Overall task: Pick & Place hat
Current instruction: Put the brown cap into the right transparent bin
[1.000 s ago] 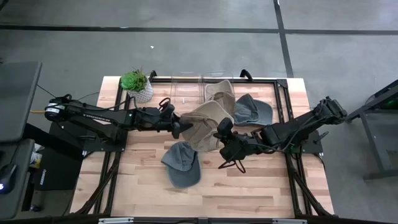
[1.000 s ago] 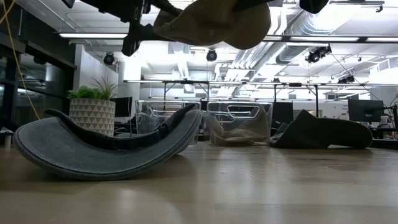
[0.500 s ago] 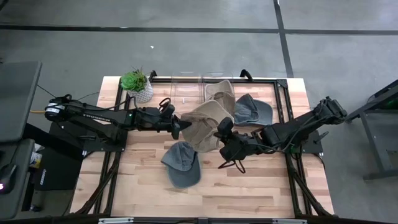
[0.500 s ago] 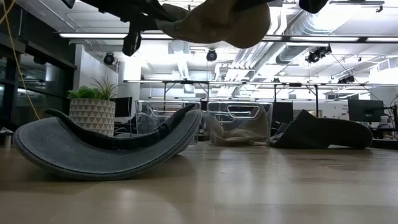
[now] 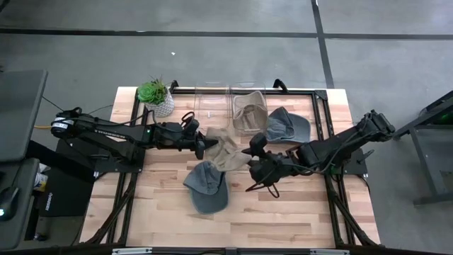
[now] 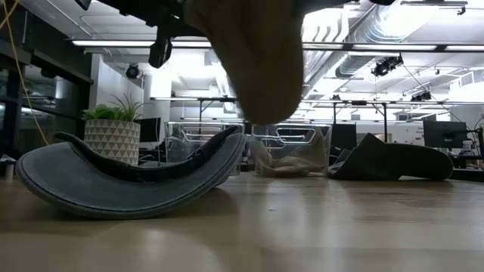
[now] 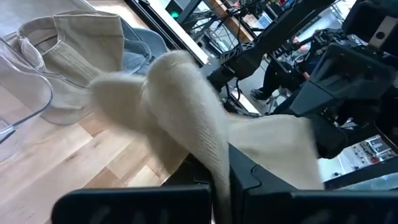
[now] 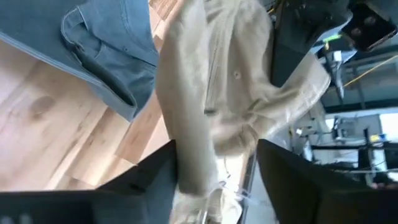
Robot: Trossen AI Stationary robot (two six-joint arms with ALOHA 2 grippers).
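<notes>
My overhead cam looks straight down on whole table (image 5: 297,212). Low cam sits at tabletop, facing room. Both wrist cams close on tan hat (image 7: 186,106), shared with overhead.

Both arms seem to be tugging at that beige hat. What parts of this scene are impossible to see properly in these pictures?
- Left gripper: its wrist view is partly blocked by the blurred beige hat.
- Right gripper: the hat partly blocks its wrist view too.
- Low view: the hanging hat blocks part of the clear bins behind.
- Grey cap: its underside is hidden.
</notes>
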